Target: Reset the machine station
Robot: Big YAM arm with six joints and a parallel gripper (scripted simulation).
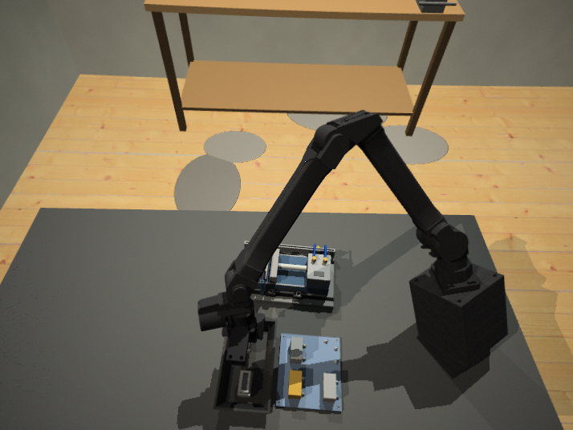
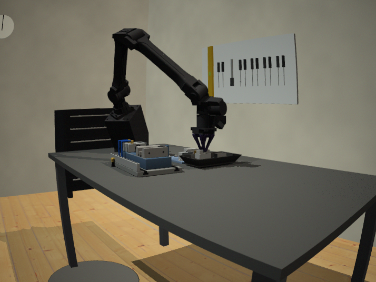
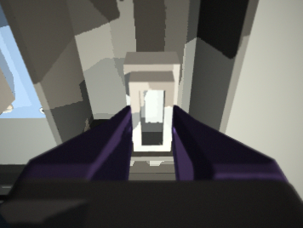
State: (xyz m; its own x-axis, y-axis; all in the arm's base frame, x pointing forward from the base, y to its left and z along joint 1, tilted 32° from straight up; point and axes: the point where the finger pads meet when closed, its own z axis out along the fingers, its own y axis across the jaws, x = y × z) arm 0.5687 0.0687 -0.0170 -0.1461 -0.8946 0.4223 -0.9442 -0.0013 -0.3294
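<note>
My gripper [image 2: 205, 150] [image 3: 151, 113] is shut on a finished part [image 2: 202, 156] [image 3: 152, 148], pocket up, low in the black outfeed tray [image 1: 224, 383] [image 2: 201, 164]. Whether it touches the tray floor is hidden; the top view hides the fingers behind the arm. Another finished part [image 1: 245, 383] lies in the tray's front half, pocket up. The infeed plate [image 1: 319, 402] holds a gray blank [image 1: 296, 349], a yellow brass blank [image 1: 294, 383] and a pale gray blank [image 1: 329, 386]. The vise [image 1: 292, 278] [image 2: 157, 162] is open; a rod [image 1: 291, 266] crosses between its jaws, and no block shows there.
The hosed jaw [image 1: 319, 273] is on the vise's right in the top view; the fixed jaw [image 1: 274, 266] is on the left, partly behind the arm. The vise stands behind tray and plate. The plate sits close beside the tray. The arm's base [image 1: 457, 323] is at the right.
</note>
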